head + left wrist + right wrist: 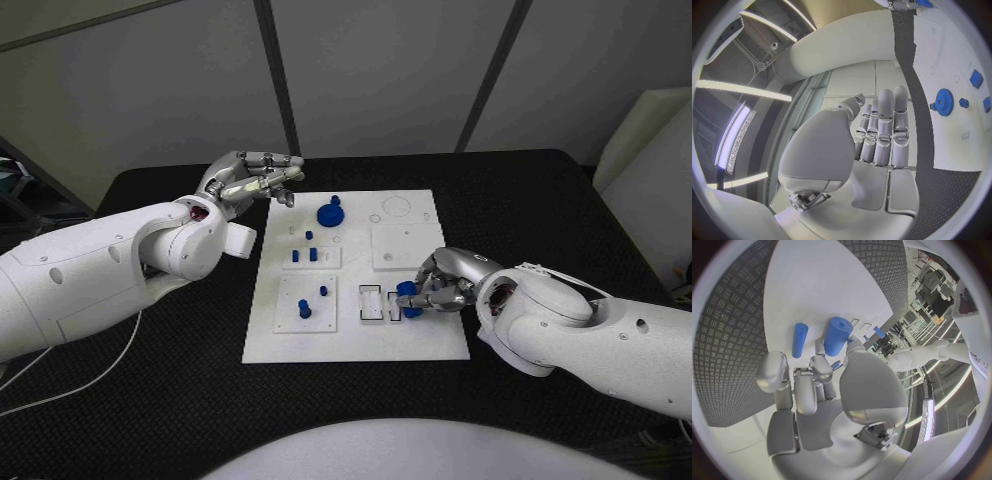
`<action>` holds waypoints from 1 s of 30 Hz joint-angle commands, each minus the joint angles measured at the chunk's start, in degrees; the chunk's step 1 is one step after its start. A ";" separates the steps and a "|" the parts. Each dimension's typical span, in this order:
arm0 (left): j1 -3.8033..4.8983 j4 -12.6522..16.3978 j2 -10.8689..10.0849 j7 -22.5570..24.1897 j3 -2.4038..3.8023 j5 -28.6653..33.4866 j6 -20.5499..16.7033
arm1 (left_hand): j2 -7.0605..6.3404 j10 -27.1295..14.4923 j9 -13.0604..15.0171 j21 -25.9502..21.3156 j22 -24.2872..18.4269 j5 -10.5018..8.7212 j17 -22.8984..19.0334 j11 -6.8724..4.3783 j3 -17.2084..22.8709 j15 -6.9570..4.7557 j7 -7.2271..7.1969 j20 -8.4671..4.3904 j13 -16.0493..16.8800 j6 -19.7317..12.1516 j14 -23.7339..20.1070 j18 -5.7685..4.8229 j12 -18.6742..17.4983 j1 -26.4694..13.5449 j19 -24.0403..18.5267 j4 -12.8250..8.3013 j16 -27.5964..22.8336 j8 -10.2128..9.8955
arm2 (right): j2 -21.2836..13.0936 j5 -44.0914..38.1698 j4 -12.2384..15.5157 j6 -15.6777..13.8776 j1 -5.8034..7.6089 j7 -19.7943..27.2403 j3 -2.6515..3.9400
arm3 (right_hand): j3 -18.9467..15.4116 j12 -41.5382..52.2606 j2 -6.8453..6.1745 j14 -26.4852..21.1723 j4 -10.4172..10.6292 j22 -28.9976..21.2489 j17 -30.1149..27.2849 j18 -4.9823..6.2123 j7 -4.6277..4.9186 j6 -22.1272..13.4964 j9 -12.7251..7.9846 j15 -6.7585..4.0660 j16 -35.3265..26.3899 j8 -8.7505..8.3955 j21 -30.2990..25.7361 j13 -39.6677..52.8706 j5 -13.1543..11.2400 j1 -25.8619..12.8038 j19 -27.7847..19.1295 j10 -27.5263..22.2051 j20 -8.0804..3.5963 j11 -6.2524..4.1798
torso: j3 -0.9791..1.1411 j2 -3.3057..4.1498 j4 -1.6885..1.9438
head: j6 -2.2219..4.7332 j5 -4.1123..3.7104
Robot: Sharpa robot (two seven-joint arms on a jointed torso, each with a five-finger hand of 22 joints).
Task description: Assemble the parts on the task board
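Though seemingly pinched, cylinder [837, 336] at robot hand [444, 282]

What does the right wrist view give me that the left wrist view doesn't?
Right wrist only: the right robot hand at a fat blue cylinder, its fingertips against it, and a slimmer blue peg lying beside it.
Left wrist only: the left robot hand, fingers straight and empty, plus the blue gear in full.
Both: the white task board on the black table.

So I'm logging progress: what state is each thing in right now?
Left robot hand: raised over the task board's far left corner, fingers together, holding nothing.
Right robot hand: gripping a blue cylinder at the board's near right.
Blue gear: seated on the task board.
Blue pegs: upright in their plate.
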 commanded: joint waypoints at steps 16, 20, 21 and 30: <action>0.01 0.11 -0.14 0.24 0.04 0.12 0.65 | 0.15 -0.36 -0.05 -0.23 -0.05 0.25 -0.12 0.00 -0.07 -0.08 0.09 -0.05 -0.05 -0.09 -0.44 -1.04 0.52 0.05 -0.14 -0.21 -0.31 0.07 | -0.61 -1.18 0.85 0.54 -0.64 -0.77 -0.26 | 0.65 1.33 3.61 4.48 -1.14 0.90 6.65 -0.57 -0.75 0.07 1.45 -0.43 0.84 2.83 0.80 2.09 8.41 6.89 0.66 0.84 -0.33 -0.52 | 0.07 -0.04 -0.08 | -0.26 0.15; -0.06 0.10 -0.15 0.22 0.04 0.12 0.84 | 0.26 -0.40 -0.05 -0.23 -0.03 0.34 -0.16 -0.03 0.09 -0.13 0.06 -0.08 -0.05 -0.09 -0.48 -1.02 0.59 0.31 -0.15 -0.40 -0.32 0.09 | -1.43 3.28 2.41 -2.42 -0.65 -0.32 -0.24 | 0.64 1.06 3.81 4.62 -1.03 1.66 7.42 -0.71 -0.94 0.23 1.82 -0.58 1.15 3.38 1.28 2.10 12.26 7.87 1.05 0.77 -0.48 -0.71 | 0.04 -0.06 -0.14 | -0.23 0.06; -0.07 0.10 -0.15 0.21 0.04 0.12 0.91 | 0.37 -0.43 -0.05 -0.20 0.02 0.41 -0.19 -0.06 0.28 -0.17 0.05 -0.12 -0.06 -0.09 -0.52 -0.99 0.64 0.62 -0.16 -0.62 -0.33 0.11 | -1.65 4.76 2.86 -3.31 -0.65 -0.03 -0.24 | 0.58 0.97 3.86 4.63 -0.88 1.87 7.47 -0.76 -0.99 0.30 1.92 -0.61 1.17 3.53 1.41 2.07 12.77 7.88 1.15 0.76 -0.50 -0.75 | 0.02 -0.05 -0.13 | -0.17 0.00; -0.14 0.05 0.04 0.14 0.04 0.12 1.34 | 0.52 -0.53 -0.06 -0.09 0.18 0.41 -0.29 -0.06 0.73 -0.23 0.07 -0.21 -0.10 -0.12 -0.62 -0.99 0.78 1.15 -0.20 -1.11 -0.34 0.15 | -3.01 12.79 5.60 -9.71 -0.59 2.40 -0.17 | -0.07 1.07 4.00 4.66 -0.12 2.32 7.71 -0.84 -1.11 0.55 2.29 -0.67 1.27 4.08 1.69 2.34 13.16 6.93 1.37 1.02 -0.57 -0.84 | -0.05 -0.11 0.08 | 0.14 -0.32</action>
